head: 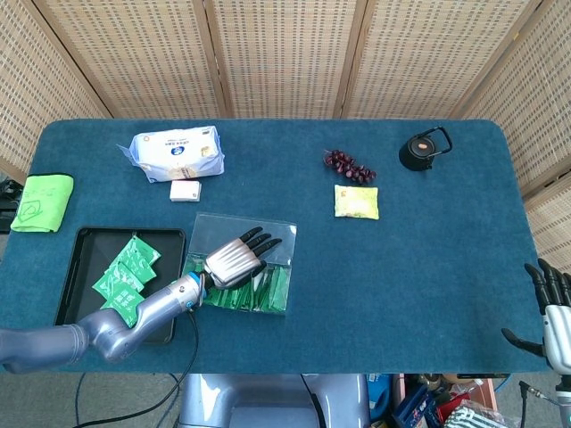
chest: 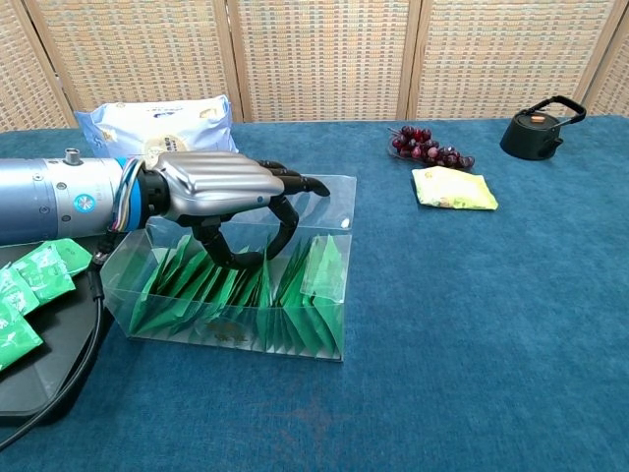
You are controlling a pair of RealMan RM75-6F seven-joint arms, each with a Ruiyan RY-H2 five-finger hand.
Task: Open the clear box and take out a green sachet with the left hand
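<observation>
Two fingers of the left hand (chest: 211, 187) pinch a green sachet (chest: 263, 278) inside the clear box (chest: 329, 202).

No text, brand, number or sign is legible in either view. Printing on the white wipes pack (head: 177, 152), the green sachets (head: 125, 274) in the black tray (head: 76, 272) and the yellow packet (head: 356, 201) is too small to read.
</observation>
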